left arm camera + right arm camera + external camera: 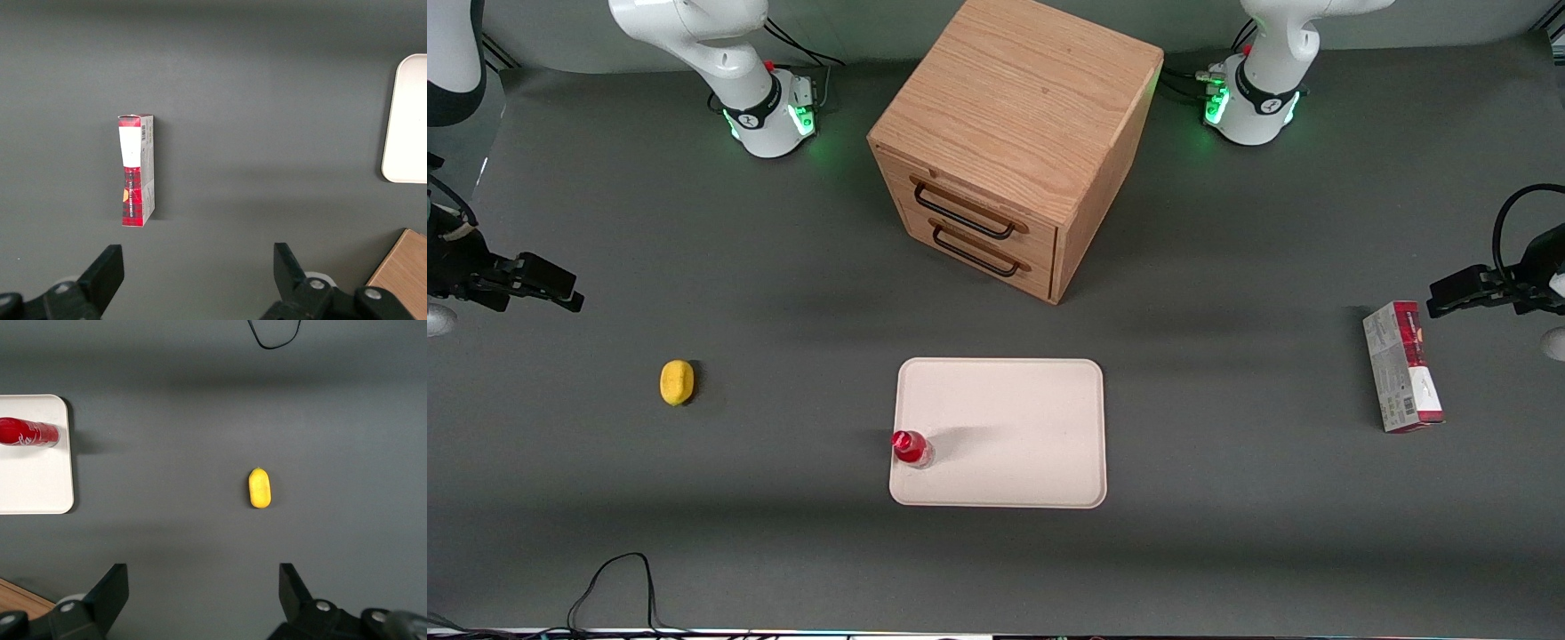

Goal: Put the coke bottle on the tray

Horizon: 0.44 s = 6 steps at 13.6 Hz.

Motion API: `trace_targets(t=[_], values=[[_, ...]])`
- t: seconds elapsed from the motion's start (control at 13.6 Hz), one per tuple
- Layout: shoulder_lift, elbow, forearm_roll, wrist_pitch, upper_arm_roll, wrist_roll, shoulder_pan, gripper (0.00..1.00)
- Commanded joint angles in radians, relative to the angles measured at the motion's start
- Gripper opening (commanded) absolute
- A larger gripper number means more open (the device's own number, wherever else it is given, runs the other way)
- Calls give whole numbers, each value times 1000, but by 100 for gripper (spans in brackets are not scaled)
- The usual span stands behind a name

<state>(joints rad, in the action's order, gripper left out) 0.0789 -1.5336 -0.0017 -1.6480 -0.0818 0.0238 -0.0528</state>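
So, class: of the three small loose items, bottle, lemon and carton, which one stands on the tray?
The coke bottle, upright at the tray's edge. The lemon and carton lie on the table. The open gripper hangs above the table.

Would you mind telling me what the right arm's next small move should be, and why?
Probably none beyond staying parked: the small red coke bottle already stands upright on the cream-white rectangular tray, just inside its edge, and the open gripper is well away toward the working arm's end of the table, holding nothing.

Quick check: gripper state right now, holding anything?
Gripper: open, holding nothing, above bare table at the working arm's end near the lemon. The coke bottle already stands on the tray.
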Motion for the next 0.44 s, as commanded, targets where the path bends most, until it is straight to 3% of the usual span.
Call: trace_targets(t=[0.0,0.37], values=[[-18,-28,-17,-15,5,-10,8,100],[-16,-25,-17,-15,-7,-10,5,100]])
